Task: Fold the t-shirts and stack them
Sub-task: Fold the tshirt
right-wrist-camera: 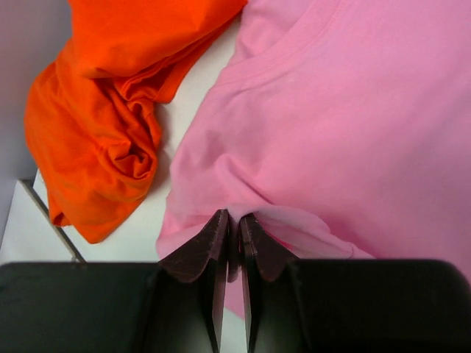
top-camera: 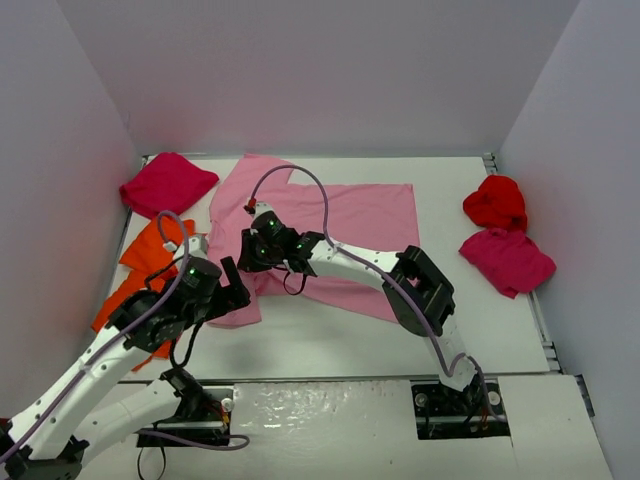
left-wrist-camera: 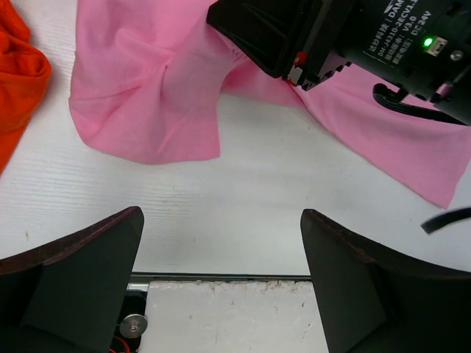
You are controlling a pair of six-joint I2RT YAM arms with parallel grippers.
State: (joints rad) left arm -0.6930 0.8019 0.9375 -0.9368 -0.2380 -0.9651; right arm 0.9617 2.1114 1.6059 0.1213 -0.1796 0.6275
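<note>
A light pink t-shirt [top-camera: 350, 230] lies spread across the middle of the table, its near left part bunched. My right gripper [top-camera: 258, 250] reaches left over it and is shut on a raised fold of the pink cloth [right-wrist-camera: 353, 110], which is pinched between the nearly closed jaws [right-wrist-camera: 234, 217]. My left gripper [top-camera: 235, 285] hovers just left of it, open wide with only bare table between its fingers [left-wrist-camera: 221, 217]. The pink shirt's hem [left-wrist-camera: 147, 95] lies ahead of it. Orange t-shirts [top-camera: 140, 265] are crumpled at the left edge [right-wrist-camera: 96, 125].
A magenta t-shirt [top-camera: 165, 183] is bunched at the back left. A bright red one [top-camera: 496, 202] and another magenta one [top-camera: 507, 258] sit at the right. The table's near edge [left-wrist-camera: 235, 278] runs just below the left fingers. The right arm's black wrist [left-wrist-camera: 353, 37] is close ahead of the left gripper.
</note>
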